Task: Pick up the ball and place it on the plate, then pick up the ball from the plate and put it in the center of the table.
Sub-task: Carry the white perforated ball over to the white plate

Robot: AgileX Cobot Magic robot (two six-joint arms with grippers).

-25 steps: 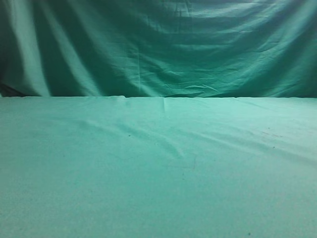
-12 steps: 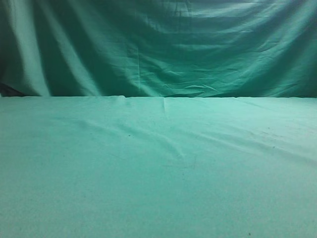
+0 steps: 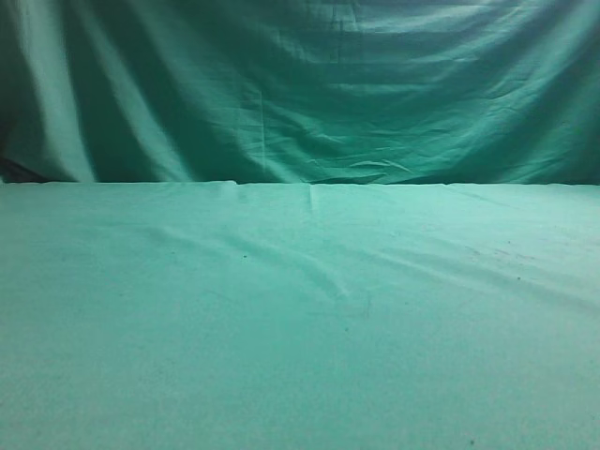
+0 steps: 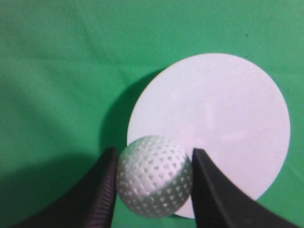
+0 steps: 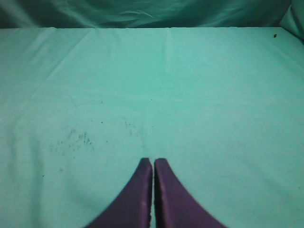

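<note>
Ball (image 4: 154, 183) sits clamped between the left gripper (image 4: 153, 187) jaws, dark pads pressing its two sides, dimpled face turned to the wrist camera. Held above the white plate (image 4: 223, 128); ball overlaps the plate's near-left rim in this view, and the plate's shadow falls left onto the green desk (image 4: 52, 71). Cannot tell whether the ball touches the plate or hangs over it. Judgement: grip is kept so the ball does not roll off the flat disc; whether this is the placing or the lifting stage is not clear.

Right gripper (image 5: 153, 164) rests low over bare cloth, jaws pressed together, nothing between them; likely parked out of the way. Exterior view shows only desk and curtain (image 3: 300, 84).
</note>
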